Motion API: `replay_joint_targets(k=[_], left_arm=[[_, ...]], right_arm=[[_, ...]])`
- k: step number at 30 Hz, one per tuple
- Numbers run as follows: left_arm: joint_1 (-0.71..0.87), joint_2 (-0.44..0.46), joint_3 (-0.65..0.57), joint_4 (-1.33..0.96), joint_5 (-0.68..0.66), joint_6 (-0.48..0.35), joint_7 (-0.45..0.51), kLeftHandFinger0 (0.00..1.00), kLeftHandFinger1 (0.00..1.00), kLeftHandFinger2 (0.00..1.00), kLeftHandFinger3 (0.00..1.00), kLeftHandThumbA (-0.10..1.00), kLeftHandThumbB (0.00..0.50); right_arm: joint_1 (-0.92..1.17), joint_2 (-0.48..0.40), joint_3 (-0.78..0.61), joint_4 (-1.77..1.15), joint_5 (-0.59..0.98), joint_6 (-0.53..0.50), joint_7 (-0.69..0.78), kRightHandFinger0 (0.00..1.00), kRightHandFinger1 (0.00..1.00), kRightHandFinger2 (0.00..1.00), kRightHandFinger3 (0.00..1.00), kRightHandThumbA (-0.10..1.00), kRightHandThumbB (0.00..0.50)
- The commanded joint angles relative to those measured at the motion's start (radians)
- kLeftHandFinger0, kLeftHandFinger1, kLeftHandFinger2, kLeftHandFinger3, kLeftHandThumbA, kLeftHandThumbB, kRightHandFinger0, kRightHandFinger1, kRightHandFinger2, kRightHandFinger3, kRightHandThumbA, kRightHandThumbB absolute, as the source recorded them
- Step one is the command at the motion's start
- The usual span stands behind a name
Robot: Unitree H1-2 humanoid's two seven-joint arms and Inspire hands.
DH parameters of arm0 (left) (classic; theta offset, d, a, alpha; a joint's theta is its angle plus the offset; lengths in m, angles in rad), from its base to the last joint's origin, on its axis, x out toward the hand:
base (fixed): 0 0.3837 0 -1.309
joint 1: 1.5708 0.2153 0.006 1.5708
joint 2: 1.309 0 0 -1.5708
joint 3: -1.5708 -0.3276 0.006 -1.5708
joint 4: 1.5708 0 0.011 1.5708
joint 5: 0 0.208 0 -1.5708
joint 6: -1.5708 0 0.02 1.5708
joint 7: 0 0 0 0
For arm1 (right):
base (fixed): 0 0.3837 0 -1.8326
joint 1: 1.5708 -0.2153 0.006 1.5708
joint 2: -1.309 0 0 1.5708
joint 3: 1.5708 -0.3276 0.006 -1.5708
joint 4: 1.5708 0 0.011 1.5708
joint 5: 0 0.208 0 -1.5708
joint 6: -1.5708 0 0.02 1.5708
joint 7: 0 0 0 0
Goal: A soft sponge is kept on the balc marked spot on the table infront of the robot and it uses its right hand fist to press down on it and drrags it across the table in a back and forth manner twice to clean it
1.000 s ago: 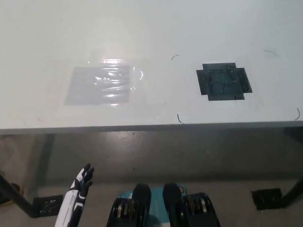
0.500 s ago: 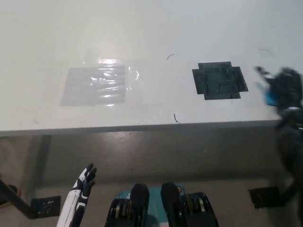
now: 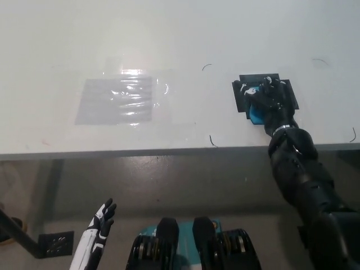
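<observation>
A black marked spot is taped on the white table at the right. My black right hand rests on that spot, its arm coming up from the bottom right. Fingers curl over a blue sponge, which peeks out under the hand at the spot's near left corner. Most of the sponge is hidden by the hand. My white left hand hangs below the table edge at the lower left, fingers apart and holding nothing.
A glossy clear taped patch lies on the table at the left. The table's front edge runs across the middle of the view. Small dark scribbles mark the surface. Table legs and feet stand on the floor below.
My right arm swept in from the right edge with the blue sponge and now sits on the black spot. The left hand stays low; the camera shifted slightly.
</observation>
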Motion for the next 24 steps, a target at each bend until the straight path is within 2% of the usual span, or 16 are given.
replay_joint_targets(k=[1, 3, 5, 6, 7, 8, 9, 10, 12, 15, 16, 19, 21, 22, 23, 24], left_arm=[[-0.008, 0.011, 0.002, -0.005, 0.011, -0.024, 0.012, 1.0, 1.0, 1.0, 1.0, 1.0, 0.0], [-0.006, 0.011, 0.001, -0.004, 0.015, -0.028, 0.014, 1.0, 1.0, 1.0, 1.0, 1.0, 0.0], [0.003, 0.015, -0.001, -0.015, 0.017, -0.023, 0.01, 1.0, 1.0, 1.0, 1.0, 1.0, 0.0], [0.006, 0.014, 0.0, -0.018, 0.007, -0.023, 0.006, 1.0, 1.0, 1.0, 1.0, 1.0, 0.0], [0.006, 0.014, 0.001, -0.018, 0.0, -0.023, 0.003, 1.0, 1.0, 1.0, 1.0, 1.0, 0.0], [0.004, 0.014, 0.002, -0.016, 0.0, -0.025, 0.006, 1.0, 1.0, 1.0, 1.0, 1.0, 0.0], [0.002, 0.013, -0.001, -0.017, 0.009, -0.017, 0.008, 1.0, 1.0, 1.0, 1.0, 1.0, 0.0], [0.0, 0.013, -0.002, -0.016, 0.009, -0.018, 0.006, 1.0, 1.0, 1.0, 1.0, 1.0, 0.0], [-0.016, 0.017, -0.004, -0.01, 0.017, -0.01, 0.005, 1.0, 1.0, 1.0, 1.0, 1.0, 0.0], [-0.021, 0.02, -0.004, -0.007, 0.002, -0.004, -0.005, 1.0, 1.0, 1.0, 1.0, 1.0, 0.0], [-0.023, 0.02, -0.005, -0.005, 0.003, -0.005, -0.006, 1.0, 1.0, 1.0, 1.0, 1.0, 0.0], [-0.028, 0.021, -0.006, 0.0, 0.005, -0.006, -0.005, 1.0, 1.0, 1.0, 1.0, 1.0, 0.0], [-0.024, 0.021, -0.005, -0.008, -0.001, 0.0, -0.009, 1.0, 1.0, 1.0, 1.0, 1.0, 0.0], [-0.024, 0.022, -0.005, -0.01, -0.002, 0.001, -0.01, 1.0, 1.0, 1.0, 1.0, 1.0, 0.0], [-0.026, 0.023, -0.005, -0.008, 0.005, -0.004, -0.007, 1.0, 1.0, 1.0, 1.0, 1.0, 0.0], [-0.025, 0.025, -0.005, -0.007, 0.002, -0.004, -0.009, 1.0, 1.0, 1.0, 1.0, 1.0, 0.0]], right_arm=[[-0.002, 0.001, 0.008, 0.032, -0.007, 0.04, 0.001, 0.0, 0.0, 0.0, 0.0, 1.0, 0.186], [0.004, -0.011, 0.009, 0.035, -0.01, 0.041, -0.004, 0.0, 0.0, 0.0, 0.0, 1.0, 0.182], [0.018, -0.025, 0.027, 0.034, -0.031, 0.024, -0.01, 0.0, 0.0, 0.0, 0.04, 1.0, 0.214], [0.028, -0.037, 0.049, 0.026, -0.054, -0.001, -0.005, 0.2, 0.23, 0.3, 0.33, 1.0, 0.324], [0.033, -0.044, 0.057, 0.018, -0.06, -0.013, 0.009, 0.27, 0.19, 0.25, 0.33, 1.0, 0.327], [0.039, -0.053, 0.06, -0.015, -0.047, -0.014, 0.053, 0.58, 0.55, 0.67, 0.73, 1.0, 0.388], [0.051, -0.062, 0.042, -0.127, 0.017, -0.016, 0.212, 1.0, 1.0, 1.0, 1.0, 1.0, 0.345], [0.053, -0.063, 0.042, -0.17, 0.032, -0.013, 0.238, 1.0, 1.0, 1.0, 1.0, 1.0, 0.379], [0.085, -0.061, 0.059, -0.54, 0.118, 0.119, 0.3, 1.0, 1.0, 1.0, 1.0, 1.0, 0.424], [0.103, -0.077, 0.104, -0.928, 0.158, 0.248, 0.256, 1.0, 1.0, 1.0, 1.0, 1.0, 0.437], [0.082, -0.101, 0.121, -1.17, 0.197, 0.323, 0.213, 1.0, 1.0, 1.0, 1.0, 1.0, 0.448], [0.057, -0.145, 0.143, -1.509, 0.195, 0.402, 0.133, 1.0, 1.0, 1.0, 1.0, 1.0, 0.475], [0.058, -0.178, 0.149, -1.699, 0.174, 0.418, 0.106, 1.0, 1.0, 1.0, 1.0, 1.0, 0.445], [0.061, -0.181, 0.149, -1.726, 0.168, 0.422, 0.102, 1.0, 1.0, 1.0, 1.0, 1.0, 0.489], [0.074, -0.191, 0.149, -1.799, 0.144, 0.421, 0.096, 1.0, 1.0, 1.0, 1.0, 1.0, 0.411], [0.112, -0.197, 0.154, -1.933, 0.075, 0.437, 0.087, 1.0, 1.0, 1.0, 1.0, 1.0, 0.398]])
